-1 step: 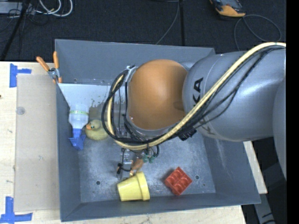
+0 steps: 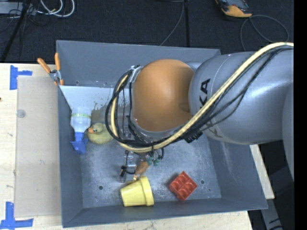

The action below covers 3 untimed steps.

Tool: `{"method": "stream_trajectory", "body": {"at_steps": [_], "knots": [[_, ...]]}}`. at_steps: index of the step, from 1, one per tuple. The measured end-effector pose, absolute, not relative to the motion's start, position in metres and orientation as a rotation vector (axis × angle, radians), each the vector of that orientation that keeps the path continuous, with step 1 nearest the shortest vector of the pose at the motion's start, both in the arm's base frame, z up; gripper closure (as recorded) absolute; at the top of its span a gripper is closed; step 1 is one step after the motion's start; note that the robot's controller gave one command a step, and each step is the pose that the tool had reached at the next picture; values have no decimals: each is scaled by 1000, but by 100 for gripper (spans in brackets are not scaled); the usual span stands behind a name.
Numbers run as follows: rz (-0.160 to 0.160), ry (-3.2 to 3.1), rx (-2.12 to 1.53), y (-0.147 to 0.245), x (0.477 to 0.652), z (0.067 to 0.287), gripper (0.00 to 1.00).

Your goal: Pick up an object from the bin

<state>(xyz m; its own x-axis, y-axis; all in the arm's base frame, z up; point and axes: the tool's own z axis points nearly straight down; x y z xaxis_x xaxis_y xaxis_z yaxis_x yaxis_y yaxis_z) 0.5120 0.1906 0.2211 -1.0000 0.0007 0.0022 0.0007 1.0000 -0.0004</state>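
The arm (image 2: 240, 99) reaches into the grey bin (image 2: 91, 176) from the right, its orange cover (image 2: 160, 95) hanging over the middle. Below the cover the hand (image 2: 131, 170) sits low toward the front of the bin, just above a yellow cup (image 2: 137, 194) lying on its side near the front wall. Whether the hand is wide or narrow cannot be told. A red block (image 2: 182, 186) lies near the cup, to its right. A yellow duck (image 2: 99, 134) and a blue-and-clear bottle (image 2: 79, 128) rest by the left wall, side by side and to the left of the hand
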Motion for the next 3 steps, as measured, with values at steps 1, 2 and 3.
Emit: {"method": "stream_trajectory", "body": {"at_steps": [1, 2, 3], "knots": [[-4, -3143, 85, 175, 502, 195, 0], [-1, -3135, 191, 143, 502, 144, 0], [-1, -3119, 328, 131, 502, 113, 0]]}}
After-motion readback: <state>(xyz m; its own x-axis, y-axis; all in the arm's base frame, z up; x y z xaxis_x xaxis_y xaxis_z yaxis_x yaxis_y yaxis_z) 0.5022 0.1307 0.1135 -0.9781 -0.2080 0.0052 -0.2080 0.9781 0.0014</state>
